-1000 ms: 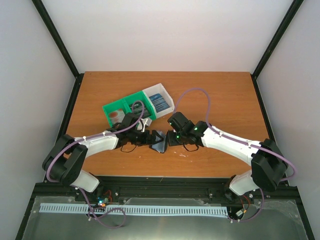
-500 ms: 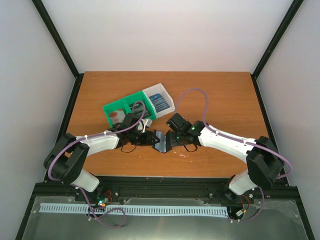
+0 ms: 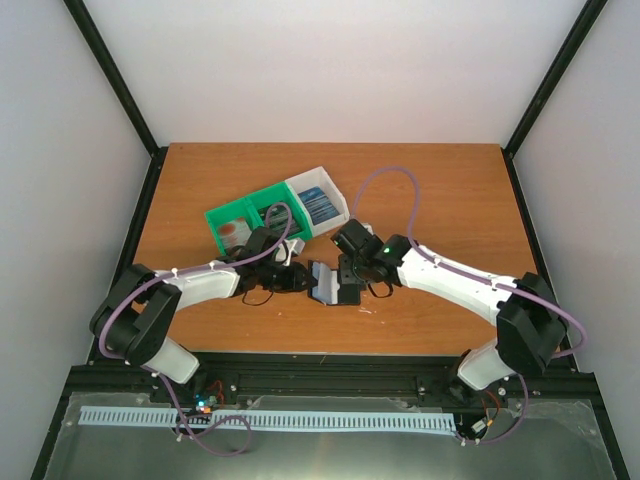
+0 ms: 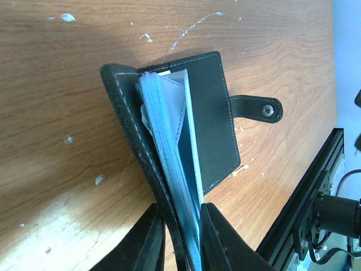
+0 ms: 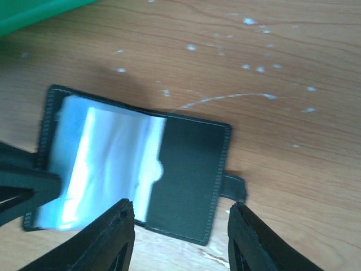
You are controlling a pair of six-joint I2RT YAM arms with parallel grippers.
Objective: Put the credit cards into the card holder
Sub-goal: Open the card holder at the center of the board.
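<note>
The black card holder (image 3: 328,283) lies open on the table between both grippers. In the left wrist view my left gripper (image 4: 181,237) is shut on the card holder (image 4: 211,113), pinching its left cover and the grey-blue sleeves (image 4: 169,147). Its right cover lies flat with the snap tab (image 4: 256,107) sticking out. My right gripper (image 5: 181,228) hovers open over the flat right cover (image 5: 189,175) and holds nothing. The credit cards sit in the bin: blue ones (image 3: 318,205) in the white compartment, a reddish one (image 3: 232,230) in a green compartment.
The green and white bin (image 3: 222,215) stands just behind the left gripper (image 3: 298,279), and its green edge (image 5: 34,11) shows in the right wrist view. The table's near edge with the black rail (image 4: 316,197) is close to the card holder.
My left gripper has closed on the card holder's left cover and sleeves. My right gripper has opened and let go of the right cover, which now lies flat.
</note>
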